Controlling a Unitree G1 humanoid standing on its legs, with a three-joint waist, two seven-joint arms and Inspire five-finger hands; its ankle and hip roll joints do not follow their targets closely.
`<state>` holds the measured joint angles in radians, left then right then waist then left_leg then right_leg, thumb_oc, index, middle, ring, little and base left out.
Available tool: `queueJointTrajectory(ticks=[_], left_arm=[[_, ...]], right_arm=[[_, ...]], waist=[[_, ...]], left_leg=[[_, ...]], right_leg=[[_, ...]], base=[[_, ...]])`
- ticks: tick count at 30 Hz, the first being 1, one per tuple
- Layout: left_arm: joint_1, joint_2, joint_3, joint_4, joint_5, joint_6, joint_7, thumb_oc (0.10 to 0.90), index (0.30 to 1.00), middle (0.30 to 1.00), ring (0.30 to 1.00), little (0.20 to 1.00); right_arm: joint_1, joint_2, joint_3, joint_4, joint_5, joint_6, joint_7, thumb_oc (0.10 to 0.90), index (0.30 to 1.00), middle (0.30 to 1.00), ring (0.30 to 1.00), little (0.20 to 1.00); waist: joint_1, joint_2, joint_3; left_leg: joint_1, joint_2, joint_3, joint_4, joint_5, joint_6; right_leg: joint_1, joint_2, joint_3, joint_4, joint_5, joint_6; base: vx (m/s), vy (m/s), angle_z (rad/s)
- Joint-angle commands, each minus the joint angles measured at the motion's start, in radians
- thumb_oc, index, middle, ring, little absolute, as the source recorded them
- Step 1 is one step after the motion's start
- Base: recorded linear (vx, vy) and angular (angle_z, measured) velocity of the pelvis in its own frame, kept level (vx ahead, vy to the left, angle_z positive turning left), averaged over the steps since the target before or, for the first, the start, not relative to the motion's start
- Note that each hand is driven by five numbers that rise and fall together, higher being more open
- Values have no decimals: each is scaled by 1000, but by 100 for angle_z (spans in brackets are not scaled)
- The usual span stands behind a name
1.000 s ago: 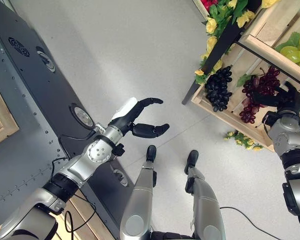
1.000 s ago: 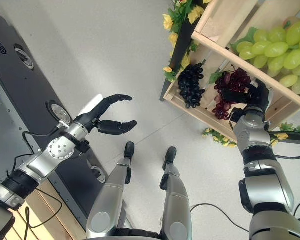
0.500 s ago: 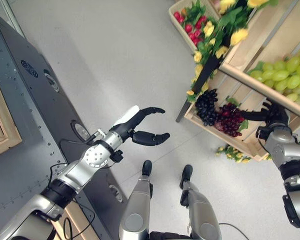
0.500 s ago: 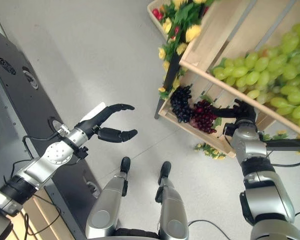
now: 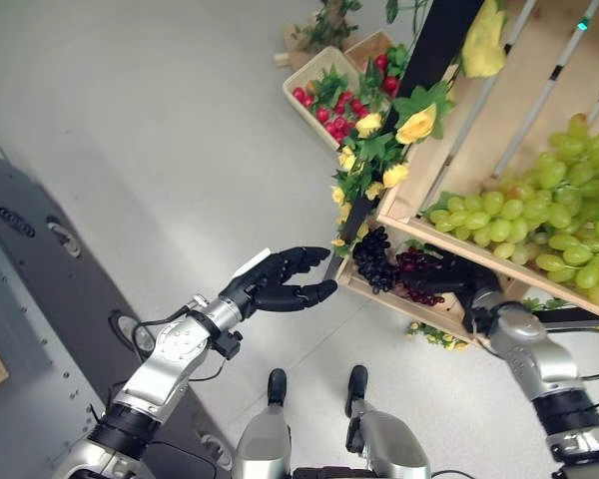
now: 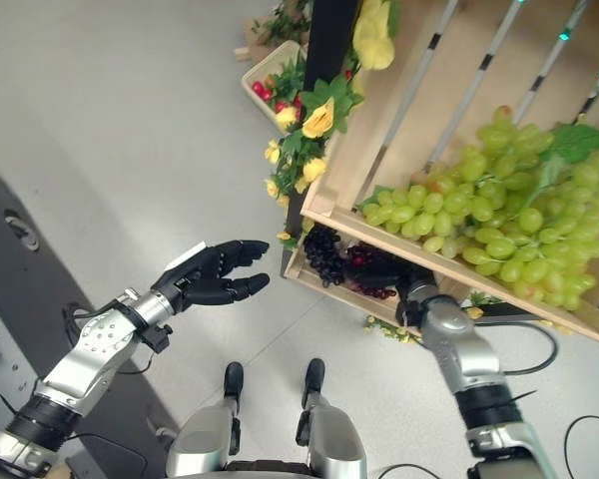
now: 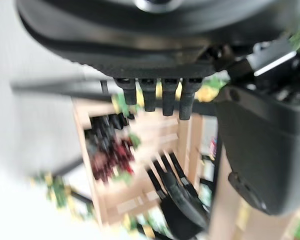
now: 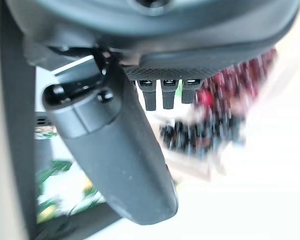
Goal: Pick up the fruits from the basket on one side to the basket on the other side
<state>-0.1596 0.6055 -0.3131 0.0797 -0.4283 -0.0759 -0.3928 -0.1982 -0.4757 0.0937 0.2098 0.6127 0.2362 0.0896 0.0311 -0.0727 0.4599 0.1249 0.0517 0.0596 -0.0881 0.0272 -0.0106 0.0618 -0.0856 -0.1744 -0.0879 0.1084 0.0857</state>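
I am drawing my right hand (image 5: 457, 280) back out of the low shelf (image 5: 419, 311) of the wooden fruit stand. The hand is right at the red grapes (image 5: 415, 263), which lie near the front edge of that shelf. The dark grapes (image 5: 373, 261) lie just beside them, at the corner of the shelf. In the right wrist view the fingers (image 8: 169, 91) stick out nearly straight with the red grapes (image 8: 237, 85) past them, so I think the hand is open and holds nothing yet. The green grapes (image 5: 539, 215) sit on the shelf above.

My left hand (image 5: 277, 283) hangs in the air out in front of the stand, over the floor. Its fingers bend a little and it holds nothing.

I think the step now is to pull the open right hand back out of the shelf. To do it well, I should push the hand a bit deeper, so the fingers go over the bunch and the thumb comes under it. Then I should close slowly, because a bunch like this is soft and bumpy and could slip or drop some grapes. I should lift it out low and straight, so it does not bump the shelf above. I must also keep clear of the dark grapes, so they do not roll off the edge.

I can see a small basket on the floor by the stand.
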Motion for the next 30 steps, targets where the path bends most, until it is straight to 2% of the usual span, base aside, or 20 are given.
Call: queueJointTrajectory(ticks=[1, 3, 7, 12, 18, 22, 27, 30], left_arm=[[73, -92, -41, 35, -132, -35, -72, 800, 900, 900, 900, 900], [83, -109, -51, 62, -167, -18, -67, 800, 900, 900, 900, 900], [115, -136, -45, 77, -181, 32, -67, 800, 900, 900, 900, 900], [158, -134, -39, 69, -154, 45, -91, 800, 900, 900, 900, 900], [179, -150, -36, 61, -210, 87, -39, 800, 900, 900, 900, 900], [205, -168, -29, 51, -218, 80, -7, 800, 900, 900, 900, 900], [209, -168, -22, 44, -223, 66, 31, 800, 900, 900, 900, 900], [195, -161, -10, 44, -207, 73, 52, 800, 900, 900, 900, 900]], right_arm=[[89, -2, 29, -4, 170, -159, 108, 800, 900, 900, 900, 900], [121, 52, 48, 6, 183, -189, 132, 800, 900, 900, 900, 900], [179, 114, 75, 3, 219, -179, 139, 800, 900, 900, 900, 900], [230, 161, 123, 27, 224, -168, 153, 800, 900, 900, 900, 900], [261, 189, 172, 60, 247, -148, 145, 800, 900, 900, 900, 900], [286, 210, 191, 64, 242, -152, 170, 800, 900, 900, 900, 900], [282, 217, 214, 59, 259, -187, 241, 800, 900, 900, 900, 900], [267, 215, 230, 51, 270, -201, 301, 800, 900, 900, 900, 900]], waist=[[-5, 39, -295], [-11, 44, -308], [-21, 51, -329], [-25, 57, -338], [-26, 62, -345], [-21, 60, -345], [-6, 59, -335], [-4, 62, -344]], left_leg=[[-63, 4, -9, 1, -27, -35], [-54, 4, -6, 1, -32, -37], [-42, -1, -5, 1, -40, -34], [-26, -9, 8, 1, -50, -25], [-17, -21, 20, 1, -60, -12], [-13, -36, 27, 1, -64, 3], [-18, -48, 18, 1, -62, 17], [-38, -44, -13, 1, -57, 24]], right_leg=[[1, -32, 0, 53, -82, 49], [11, -36, -2, 51, -84, 51], [20, -44, 0, 49, -88, 56], [29, -61, 5, 41, -82, 65], [26, -78, 16, 43, -73, 77], [12, -95, 19, 60, -69, 91], [-14, -120, 9, 81, -46, 110], [-38, -98, 45, 124, -73, 103]], base=[[28, 49, -4], [27, 40, -4], [26, 47, -2], [26, 78, -2], [22, 133, -9], [14, 135, -8], [-17, 46, 0], [-56, -110, 5]])
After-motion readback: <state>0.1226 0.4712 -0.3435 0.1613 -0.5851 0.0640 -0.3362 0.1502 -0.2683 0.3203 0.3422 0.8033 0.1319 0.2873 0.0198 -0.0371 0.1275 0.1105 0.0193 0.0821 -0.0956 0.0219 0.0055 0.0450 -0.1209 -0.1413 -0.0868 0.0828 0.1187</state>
